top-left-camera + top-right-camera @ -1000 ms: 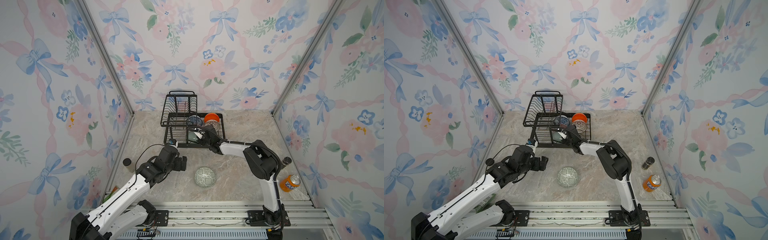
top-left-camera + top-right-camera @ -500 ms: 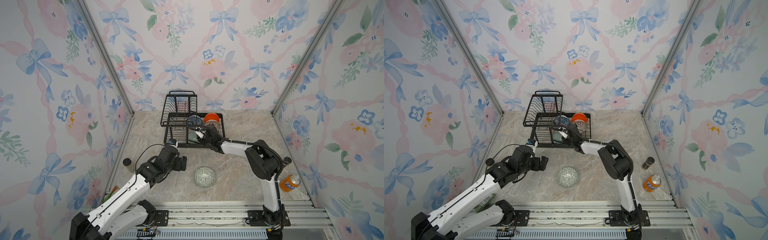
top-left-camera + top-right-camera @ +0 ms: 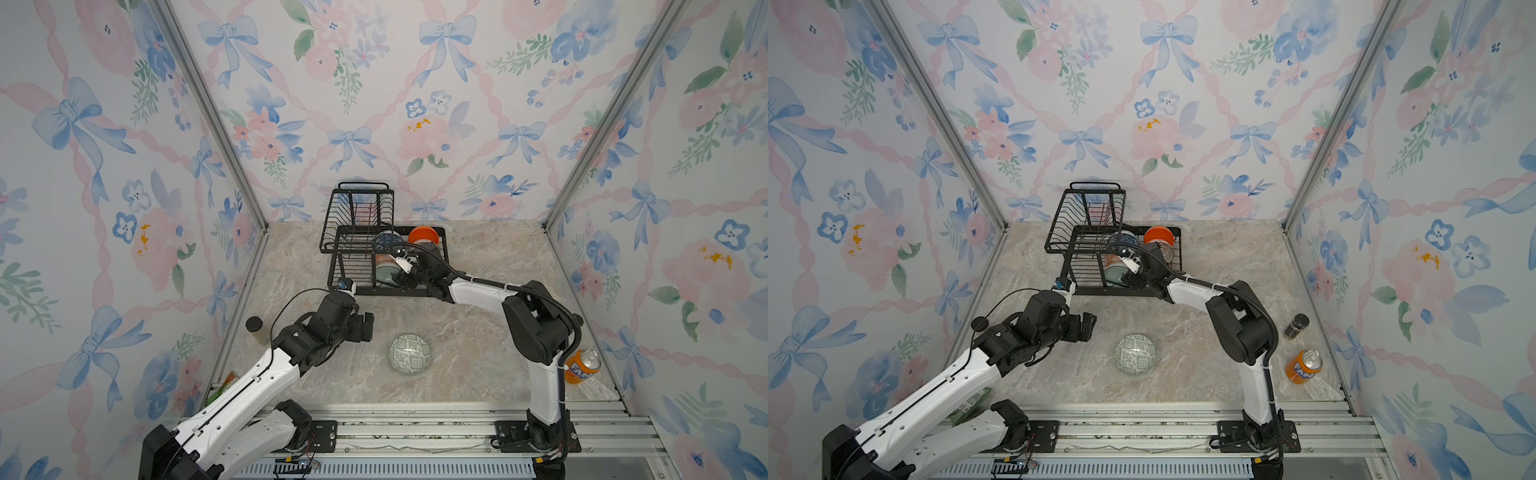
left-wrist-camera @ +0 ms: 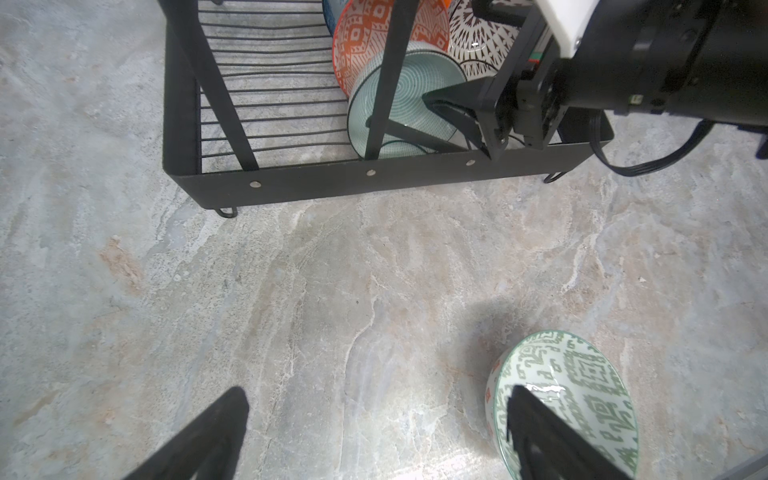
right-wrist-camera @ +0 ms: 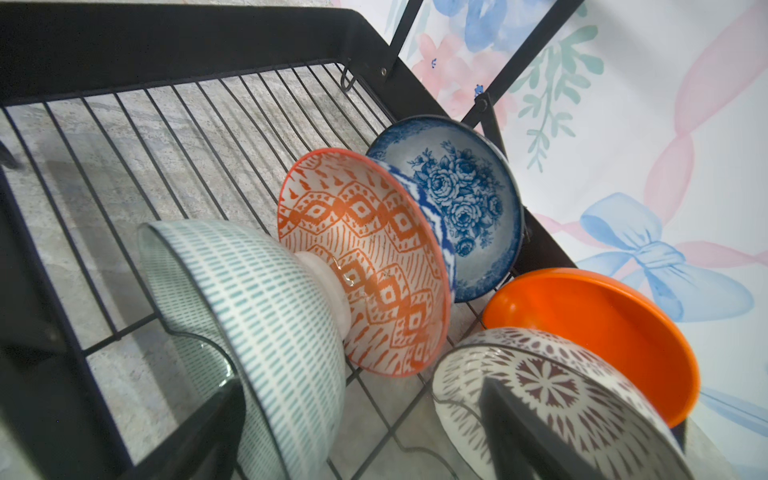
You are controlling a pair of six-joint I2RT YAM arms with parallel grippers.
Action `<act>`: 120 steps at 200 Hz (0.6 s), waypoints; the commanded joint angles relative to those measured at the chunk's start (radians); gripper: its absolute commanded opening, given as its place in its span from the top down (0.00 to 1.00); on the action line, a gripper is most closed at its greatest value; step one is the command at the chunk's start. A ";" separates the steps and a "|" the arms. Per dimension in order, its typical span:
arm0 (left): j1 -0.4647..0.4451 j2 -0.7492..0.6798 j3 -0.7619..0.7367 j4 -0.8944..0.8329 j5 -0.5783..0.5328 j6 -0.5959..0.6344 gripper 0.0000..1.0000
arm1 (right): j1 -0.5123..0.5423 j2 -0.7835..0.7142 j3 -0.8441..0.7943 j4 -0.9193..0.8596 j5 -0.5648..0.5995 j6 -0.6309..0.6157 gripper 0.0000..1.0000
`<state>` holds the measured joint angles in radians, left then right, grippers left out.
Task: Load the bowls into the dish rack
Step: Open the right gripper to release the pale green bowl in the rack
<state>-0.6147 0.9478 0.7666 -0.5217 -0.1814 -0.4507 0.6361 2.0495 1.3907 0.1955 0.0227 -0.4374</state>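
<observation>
In both top views the dish rack is seen at the far middle of the tabletop, against the back wall. The blue-patterned bowl and the plain orange bowl are stood at the far side of its lower tray, and the celadon bowl at the near side. The right fingers are reached into the tray just right of the celadon bowl. The grey-green bowl lies on the tabletop, well apart from the rack. The left fingers are held just left of it. An orange soda can is stood at the near right.

In the left wrist view the left fingers are spread wide over bare tabletop, with the grey-green bowl partly hidden behind one finger. The right fingers are seen spread wide at the celadon bowl.

In the right wrist view the celadon bowl, the orange-white bowl and the blue-patterned bowl are lined up on edge. The white lattice bowl and the plain orange bowl are set beside them. The right fingers are wide apart and nothing is gripped. Whether the celadon bowl is touched cannot be told.
</observation>
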 commanded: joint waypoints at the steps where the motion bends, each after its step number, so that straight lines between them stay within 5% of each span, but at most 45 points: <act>1: 0.006 -0.004 -0.004 0.003 0.007 -0.001 0.02 | -0.006 -0.058 -0.014 -0.036 -0.035 0.016 0.09; 120: 0.005 -0.005 -0.013 0.003 0.000 0.002 0.02 | -0.039 -0.251 -0.128 -0.106 -0.079 0.061 0.03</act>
<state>-0.6147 0.9478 0.7666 -0.5217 -0.1818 -0.4503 0.6079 1.8618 1.2987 0.1150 -0.0349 -0.4061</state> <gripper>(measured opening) 0.979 0.968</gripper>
